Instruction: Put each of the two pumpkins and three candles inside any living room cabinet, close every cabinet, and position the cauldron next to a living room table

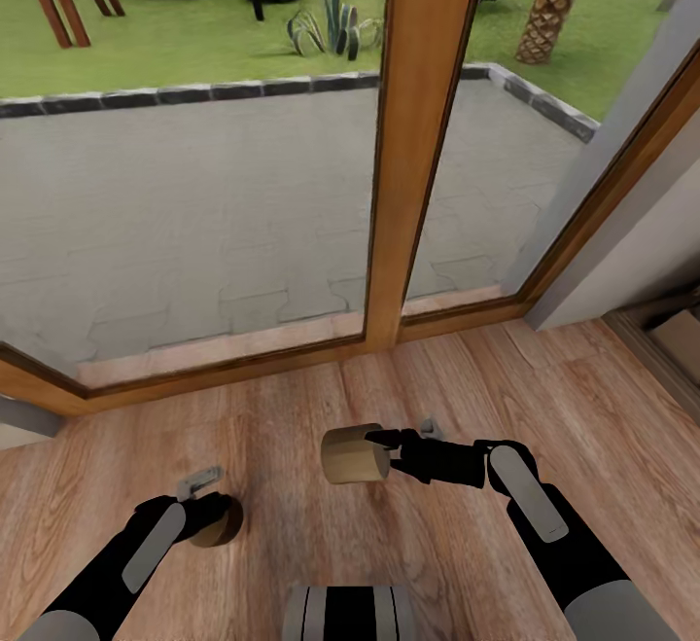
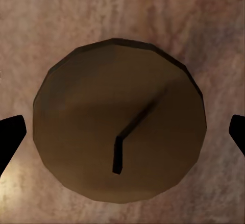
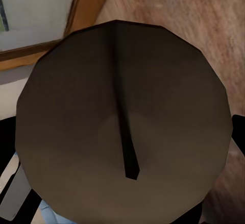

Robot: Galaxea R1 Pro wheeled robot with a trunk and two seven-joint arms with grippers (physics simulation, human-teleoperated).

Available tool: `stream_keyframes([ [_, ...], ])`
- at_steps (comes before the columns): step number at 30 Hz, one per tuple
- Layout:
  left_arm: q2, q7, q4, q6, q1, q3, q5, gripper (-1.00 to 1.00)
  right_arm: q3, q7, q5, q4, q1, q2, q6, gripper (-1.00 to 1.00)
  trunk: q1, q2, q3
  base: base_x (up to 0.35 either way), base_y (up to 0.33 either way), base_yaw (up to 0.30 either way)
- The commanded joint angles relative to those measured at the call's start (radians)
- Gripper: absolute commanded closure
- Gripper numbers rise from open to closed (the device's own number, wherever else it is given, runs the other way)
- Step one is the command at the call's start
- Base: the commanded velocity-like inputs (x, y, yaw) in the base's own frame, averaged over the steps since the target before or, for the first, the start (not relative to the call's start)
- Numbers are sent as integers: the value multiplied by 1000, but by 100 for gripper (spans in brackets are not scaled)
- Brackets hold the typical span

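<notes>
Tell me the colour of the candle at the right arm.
The candle is dull tan-brown with a dark wick, clearest in the right wrist view.

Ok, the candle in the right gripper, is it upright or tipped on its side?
Tipped. In the head view the candle lies sideways in the right gripper, its flat end facing left, held above the wood floor.

Two robot arms reach forward over a wood floor [image 1: 292, 408]. The left gripper [image 1: 209, 515] points down, a candle [image 1: 219, 522] between its fingers. The right gripper [image 1: 381, 454] sits further forward and to the right, another candle [image 1: 352, 453] at its tip (tipped on its side). Beyond both stands a window frame [image 1: 418, 135], with a paved patio [image 1: 194, 213] behind it and lawn [image 1: 194, 48] farther back.
</notes>
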State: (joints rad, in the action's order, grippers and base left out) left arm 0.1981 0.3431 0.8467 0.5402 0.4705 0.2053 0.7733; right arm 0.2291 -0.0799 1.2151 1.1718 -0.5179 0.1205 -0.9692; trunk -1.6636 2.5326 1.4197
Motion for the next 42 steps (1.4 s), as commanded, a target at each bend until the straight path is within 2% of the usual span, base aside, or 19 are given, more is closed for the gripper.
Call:
stream_keyframes([
  [1, 1, 10, 2, -2, 0, 5, 11, -100, 1, -8, -7, 0, -1, 1, -2, 100, 0, 0, 1, 0, 0, 0],
  [4, 1, 10, 2, -6, 0, 5, 11, -100, 1, -7, -8, 0, -1, 1, -2, 100, 0, 0, 1, 0, 0, 0],
  [9, 1, 10, 2, -9, 0, 5, 10, -100, 2, -7, -9, 0, -1, -1, -1, 100, -2, 1, 20, 0, 0, 0],
  [14, 1, 10, 2, -14, 0, 5, 9, -100, 3, -6, -12, -1, -1, -1, -1, 100, -2, 1, 20, 0, 0, 0],
  [20, 1, 10, 2, -50, 0, 7, 6, -100, 3, -6, -12, -1, -1, -1, -1, 100, -2, 1, 20, 0, 0, 0],
  [25, 1, 10, 2, -54, 0, 7, 1, -100, 4, -6, -12, -1, -1, -1, -1, 100, -4, 3, 39, 0, 0, 0],
  [35, 1, 10, 2, -54, 0, 7, -2, -100, 4, -5, -12, -2, -1, -1, -1, 100, -4, 3, 39, 0, 0, 0],
  [39, 1, 10, 2, -54, 0, 8, -2, -100, 4, -5, -12, -2, -1, -1, 0, 100, -6, 4, 55, 0, 0, 0],
  [42, 1, 10, 2, -54, 0, 7, -2, -100, 4, -4, -12, -3, -1, -1, 0, 100, -6, 4, 55, 0, 0, 0],
])
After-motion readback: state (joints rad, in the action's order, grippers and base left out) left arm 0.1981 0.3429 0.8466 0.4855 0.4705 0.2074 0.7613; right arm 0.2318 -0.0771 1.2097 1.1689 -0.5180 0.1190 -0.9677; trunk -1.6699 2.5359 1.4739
